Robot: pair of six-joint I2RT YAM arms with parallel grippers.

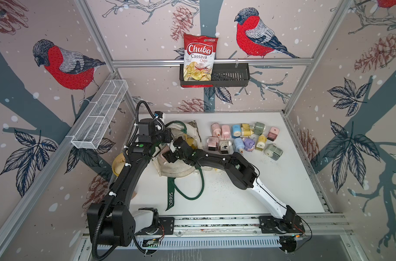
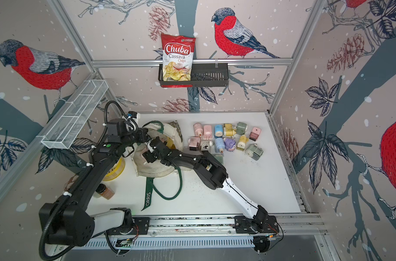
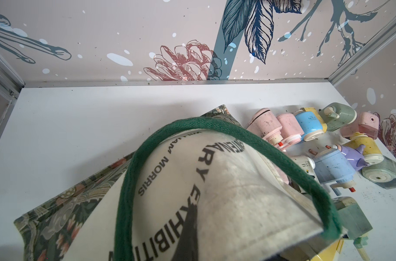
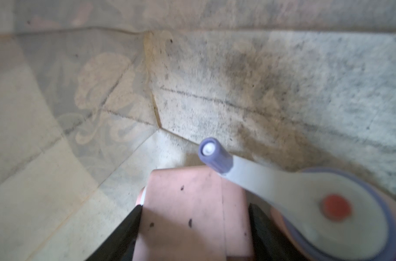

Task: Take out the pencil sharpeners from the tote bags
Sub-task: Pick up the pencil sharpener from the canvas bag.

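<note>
The cream tote bag lies on its side on the white table with its mouth lifted. My left gripper is shut on the bag's rim beside a green handle. Inside the bag, my right gripper has a black finger against each side of a pink pencil sharpener. A sharpener with a lilac crank lies next to it. Several pastel pencil sharpeners lie to the right of the bag.
A yellow bowl and a brown jar sit at the left under my left arm. The loose green handle loop lies in front of the bag. A chips bag stands in a black wall basket. A white mesh tray hangs on the left wall.
</note>
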